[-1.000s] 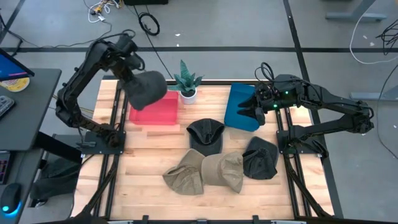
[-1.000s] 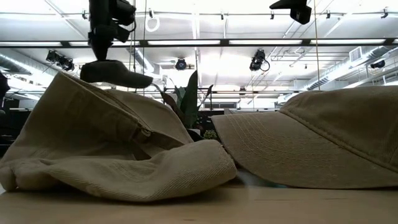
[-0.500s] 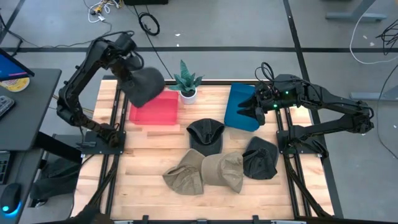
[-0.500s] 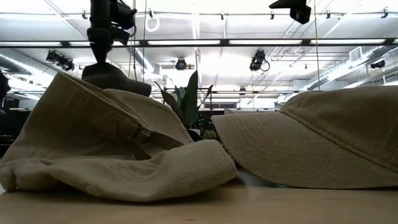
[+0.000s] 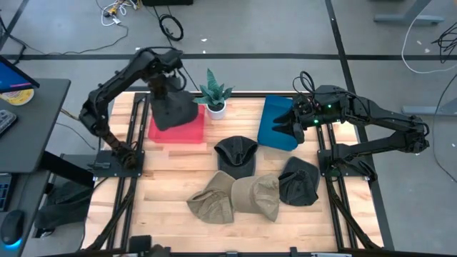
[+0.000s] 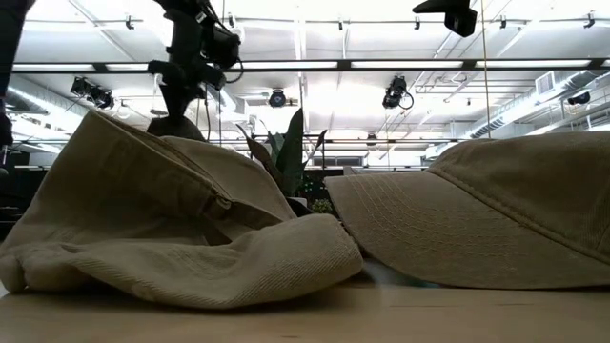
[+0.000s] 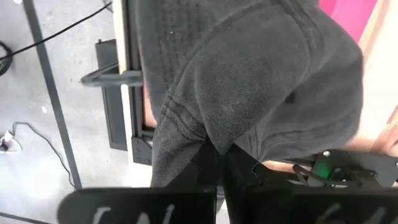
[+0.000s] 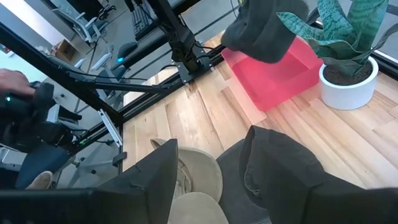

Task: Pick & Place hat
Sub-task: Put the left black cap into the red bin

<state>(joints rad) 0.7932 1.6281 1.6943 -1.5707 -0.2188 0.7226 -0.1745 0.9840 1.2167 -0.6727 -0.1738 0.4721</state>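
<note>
A dark grey hat (image 5: 175, 108) hangs from my left gripper (image 5: 163, 89) over the red bin (image 5: 187, 132) at the table's far left; the low view shows the dark grey hat (image 6: 177, 126) just above a khaki hat (image 6: 162, 219). In the left wrist view my left gripper (image 7: 219, 167) is shut on the hat's cloth (image 7: 249, 81). My right gripper (image 5: 287, 131) waits open by the blue bin (image 5: 275, 118), touching nothing. Two black hats (image 5: 235, 153) (image 5: 298, 180) and two khaki hats (image 5: 214, 201) (image 5: 258, 196) lie on the table. My left gripper pinches a fold of the dark grey hat's cloth (image 7: 208, 140) between its two fingers, coming from above and pointing down. The hat hangs below the fingers over the red bin; whether its lower end touches the bin, I cannot tell.
A potted plant (image 5: 214, 96) stands at the far edge between the red and blue bins, close to the held hat. The hats crowd the table's middle and near right. Bare wood (image 5: 168, 178) shows on the near left. A person's hand (image 8: 12, 78) shows beyond the table.
My left gripper has moved toward the table's right and down, carrying the dark grey hat from beside the table's far left corner to over the red bin. The hat has sunk lower and stays held. My right arm has kept still.
</note>
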